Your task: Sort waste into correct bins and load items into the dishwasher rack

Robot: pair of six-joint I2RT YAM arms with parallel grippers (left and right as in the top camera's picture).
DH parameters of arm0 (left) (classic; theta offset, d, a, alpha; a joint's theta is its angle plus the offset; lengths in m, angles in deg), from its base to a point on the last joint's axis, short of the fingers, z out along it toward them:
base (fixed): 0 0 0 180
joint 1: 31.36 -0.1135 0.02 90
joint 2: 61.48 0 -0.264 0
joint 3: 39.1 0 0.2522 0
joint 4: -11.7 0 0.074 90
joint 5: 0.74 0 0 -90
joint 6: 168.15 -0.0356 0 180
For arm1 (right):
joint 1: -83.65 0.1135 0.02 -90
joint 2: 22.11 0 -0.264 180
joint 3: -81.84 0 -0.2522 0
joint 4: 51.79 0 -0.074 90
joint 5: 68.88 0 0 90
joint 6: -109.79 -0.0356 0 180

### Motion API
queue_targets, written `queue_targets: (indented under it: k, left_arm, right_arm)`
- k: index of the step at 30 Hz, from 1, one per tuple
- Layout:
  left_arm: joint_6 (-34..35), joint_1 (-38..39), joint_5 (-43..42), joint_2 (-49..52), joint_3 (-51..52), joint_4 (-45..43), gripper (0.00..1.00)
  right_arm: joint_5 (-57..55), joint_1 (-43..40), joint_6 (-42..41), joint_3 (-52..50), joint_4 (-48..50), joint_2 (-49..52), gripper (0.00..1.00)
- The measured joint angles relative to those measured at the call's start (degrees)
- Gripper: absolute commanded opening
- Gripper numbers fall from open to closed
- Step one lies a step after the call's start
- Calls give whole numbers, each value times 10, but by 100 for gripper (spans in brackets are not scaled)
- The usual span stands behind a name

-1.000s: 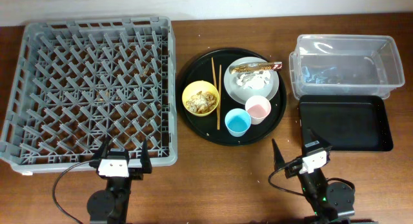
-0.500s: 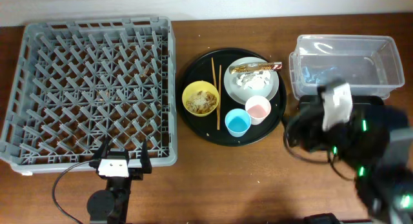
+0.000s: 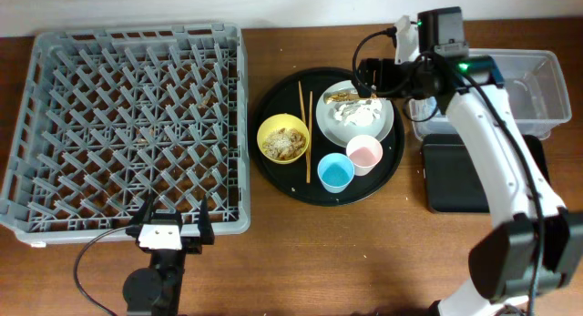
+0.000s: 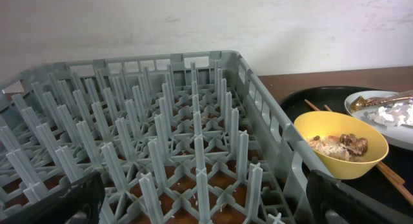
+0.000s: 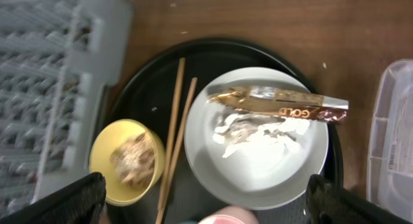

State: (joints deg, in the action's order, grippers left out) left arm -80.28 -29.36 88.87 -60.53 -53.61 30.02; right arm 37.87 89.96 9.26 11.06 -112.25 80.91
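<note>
The right gripper hangs above the round black tray with its two fingers spread wide and nothing between them. In the wrist view only their dark tips show, in the bottom corners.

Directly below it sits a pale plate. A brown-gold wrapper lies across the far part of the plate, and crumpled white tissue lies just beside it, nearer the middle.

To the left of the plate, two chopsticks lie side by side on the black tray. Left of them is a yellow bowl with brownish food scraps and rice inside. A pink cup and a blue cup stand upright, touching each other, at the near edge of the same tray.

To the right of the arm is a clear tub, and just in front of it a shallow black tray, partly hidden by the arm.

The left gripper sits low at the near edge of the large grey rack — fingers apart, empty. The rack takes up the left side of the brown table.
</note>
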Motion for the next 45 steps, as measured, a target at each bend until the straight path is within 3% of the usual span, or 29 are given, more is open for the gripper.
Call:
queue_targets:
  k: [4, 7, 11, 21, 22, 24, 25, 28, 29, 37, 42, 45]
  left_arm:
    - [0, 0, 0, 0, 0, 0, 99]
    - [0, 0, 0, 0, 0, 0, 99]
    - [0, 0, 0, 0, 0, 0, 99]
    - [0, 0, 0, 0, 0, 0, 99]
    - [0, 0, 0, 0, 0, 0, 99]
    - [0, 0, 0, 0, 0, 0, 99]
    - [0, 0, 0, 0, 0, 0, 99]
    - [0, 0, 0, 0, 0, 0, 99]
    - [0, 0, 0, 0, 0, 0, 99]
    - [0, 0, 0, 0, 0, 0, 99]
    - [0, 0, 0, 0, 0, 0, 99]
    - [0, 0, 0, 0, 0, 0, 99]
  right_arm:
    - [-89, 10, -94, 0, 26, 25, 98]
    - [-190, 48, -225, 0, 63, 38, 98]
    - [-276, 99, -312, 1, 90, 104, 98]
    - [-309, 106, -360, 1, 170, 249, 97]
    - [-309, 106, -361, 1, 170, 256, 93]
    - [-318, 106, -361, 4, 172, 263, 75]
    - [-322, 106, -358, 4, 172, 265, 52]
    - [-324, 103, -360, 4, 161, 266, 9]
    - [-324, 102, -362, 4, 155, 266, 4]
    - [-299, 102, -263, 8, 106, 248, 4]
    - [-263, 77, -231, 61, 8, 97, 4]
    - [-252, 2, -226, 81, -52, -6, 4]
